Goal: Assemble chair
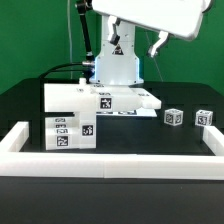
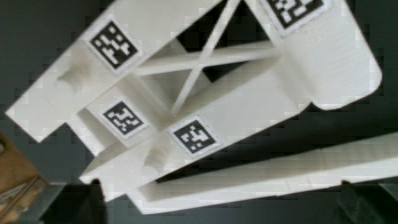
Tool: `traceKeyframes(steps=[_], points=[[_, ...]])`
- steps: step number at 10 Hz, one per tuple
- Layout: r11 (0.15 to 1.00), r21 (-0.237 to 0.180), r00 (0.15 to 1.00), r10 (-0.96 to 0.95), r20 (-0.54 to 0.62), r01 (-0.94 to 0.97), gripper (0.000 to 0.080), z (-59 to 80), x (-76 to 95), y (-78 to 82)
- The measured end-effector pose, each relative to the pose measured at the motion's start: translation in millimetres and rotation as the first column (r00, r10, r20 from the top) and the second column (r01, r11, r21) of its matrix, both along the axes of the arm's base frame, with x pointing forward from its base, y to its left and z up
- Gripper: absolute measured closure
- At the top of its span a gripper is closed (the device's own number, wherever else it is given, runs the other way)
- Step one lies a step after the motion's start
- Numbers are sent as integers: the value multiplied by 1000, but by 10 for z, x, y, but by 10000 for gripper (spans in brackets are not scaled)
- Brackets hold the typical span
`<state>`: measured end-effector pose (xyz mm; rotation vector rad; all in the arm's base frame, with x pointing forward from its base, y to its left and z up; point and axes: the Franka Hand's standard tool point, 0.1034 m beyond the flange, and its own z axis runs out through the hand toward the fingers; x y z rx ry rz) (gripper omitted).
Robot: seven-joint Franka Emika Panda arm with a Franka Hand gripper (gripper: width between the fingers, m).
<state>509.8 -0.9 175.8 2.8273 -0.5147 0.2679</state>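
Gripper (image 1: 157, 44): high over the far half of the worktop (image 1: 150, 135), toward the exterior view's right. Jaws spread wide, pinching nothing; fingertips at the wrist view's bottom corners. Arm (image 1: 150, 15): glossy white, cut off by the top of the exterior view, base (image 1: 117, 68) at the far edge. Chair (image 1: 75, 100): partly put together, not lifted. Stack (image 1: 70, 118) of blocky white pieces near the front corner on the exterior view's left, just inside the rails (image 1: 110, 162), tags (image 1: 88, 129) facing front. Panel (image 1: 135, 100): flat and raised above the worktop, reaching out from the stack toward mid-worktop, touching it as far as can be told; one tag on its near end. Cubes (image 1: 174, 117): two, small, tagged, side by side but apart, near the edge on the exterior view's right, well clear of the panel. Wrist view: looks down on a frame (image 2: 311, 60) with thin crossed braces (image 2: 210, 62) between its long sides, four tags showing, raised above the dark worktop. Long white bar (image 2: 285, 178) just beside the frame, no tag in sight; cannot tell whether chair part or rail. Brown patch (image 2: 18, 185) at one corner of the wrist view, too blurred to name.
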Motion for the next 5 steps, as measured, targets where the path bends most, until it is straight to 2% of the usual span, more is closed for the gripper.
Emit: traceKeyframes(steps=[1, 2, 3, 4, 5], points=[[997, 77, 994, 22, -105, -14, 150, -10, -99, 102], [988, 153, 980, 47, -193, -17, 150, 47, -144, 174], [984, 177, 976, 9, -216, 30, 150, 71, -137, 135], [976, 183, 959, -68, -275, 121, 150, 86, -193, 97], [972, 194, 951, -67, -303, 131, 150, 97, -196, 76]])
